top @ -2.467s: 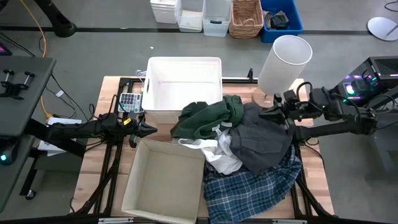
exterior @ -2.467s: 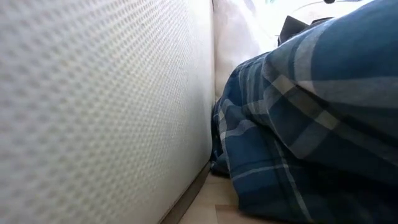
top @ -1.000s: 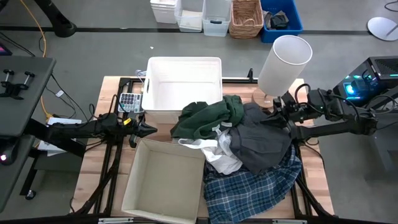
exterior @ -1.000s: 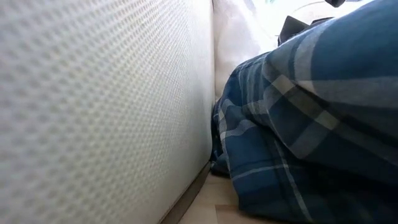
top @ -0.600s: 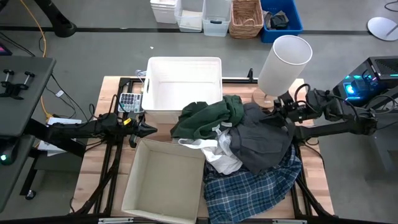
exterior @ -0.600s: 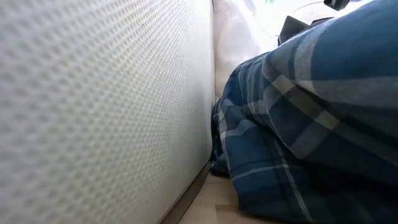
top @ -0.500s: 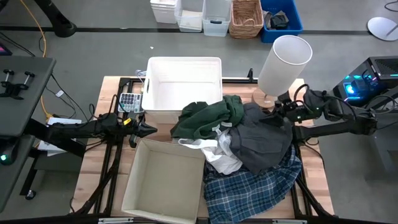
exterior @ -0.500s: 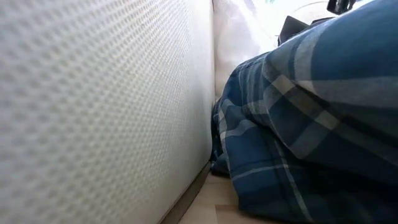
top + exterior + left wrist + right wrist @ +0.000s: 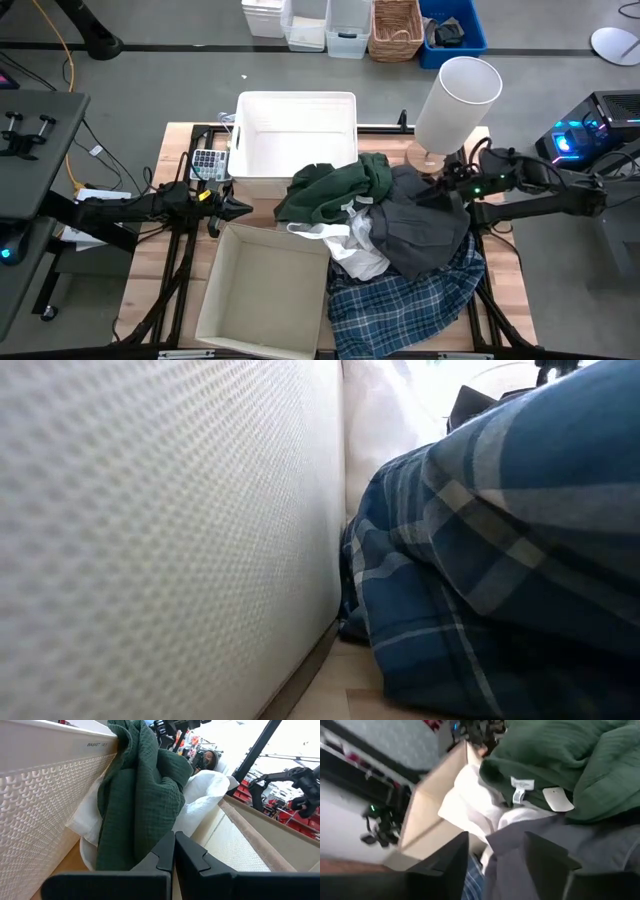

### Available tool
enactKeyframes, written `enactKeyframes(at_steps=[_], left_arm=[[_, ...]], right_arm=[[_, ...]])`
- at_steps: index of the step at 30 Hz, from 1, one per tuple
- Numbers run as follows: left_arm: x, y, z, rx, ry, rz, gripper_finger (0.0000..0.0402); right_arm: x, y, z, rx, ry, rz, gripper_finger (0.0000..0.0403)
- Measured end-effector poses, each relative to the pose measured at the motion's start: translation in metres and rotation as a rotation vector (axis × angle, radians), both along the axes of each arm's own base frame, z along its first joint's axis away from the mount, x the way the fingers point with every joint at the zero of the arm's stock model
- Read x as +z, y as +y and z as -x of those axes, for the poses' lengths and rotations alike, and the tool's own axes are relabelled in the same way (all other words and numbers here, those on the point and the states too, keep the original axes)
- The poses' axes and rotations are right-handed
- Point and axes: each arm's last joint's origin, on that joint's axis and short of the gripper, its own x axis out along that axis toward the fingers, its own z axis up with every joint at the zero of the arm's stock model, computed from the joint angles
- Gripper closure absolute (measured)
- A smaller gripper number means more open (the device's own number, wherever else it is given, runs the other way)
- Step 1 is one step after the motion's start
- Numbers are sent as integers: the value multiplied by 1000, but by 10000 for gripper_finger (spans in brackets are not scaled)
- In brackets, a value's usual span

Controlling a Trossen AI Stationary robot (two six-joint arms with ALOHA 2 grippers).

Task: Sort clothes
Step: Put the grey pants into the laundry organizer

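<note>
Clothes heaped on the desk [image 9: 505, 290], right of centre. Green garment [image 9: 335, 188] on top, against the white bin [image 9: 296, 115]; grey garment [image 9: 420, 228] to its right; white garment [image 9: 352, 245] between them; plaid shirt [image 9: 400, 300] lowest, beside the cardboard box [image 9: 262, 290]. Right end effector [image 9: 437, 186] sits at the grey garment's far edge, fingers [image 9: 545, 852] apart with nothing between them. Left end effector [image 9: 238, 208] waits left of the pile, between bin and box, fingers [image 9: 162, 852] pressed together.
</note>
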Motion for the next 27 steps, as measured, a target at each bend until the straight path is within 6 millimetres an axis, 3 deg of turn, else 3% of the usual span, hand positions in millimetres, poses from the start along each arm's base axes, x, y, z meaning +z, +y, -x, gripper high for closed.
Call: enactKeyframes(at_steps=[7, 14, 18, 21, 27], left_arm=[[0, 0, 0, 0, 0, 0, 401], [0, 0, 0, 0, 0, 0, 401], [0, 0, 0, 0, 0, 0, 401], [0, 0, 0, 0, 0, 0, 401], [0, 0, 0, 0, 0, 0, 401]], right_arm=[[3, 1, -22, 163, 226, 178, 195], [-5, 12, -62, 426, 572, 346, 195], [-30, 29, -80, 547, 843, 464, 195], [-61, 37, -90, 530, 1001, 631, 195], [-130, 41, -106, 497, 1113, 571, 200]])
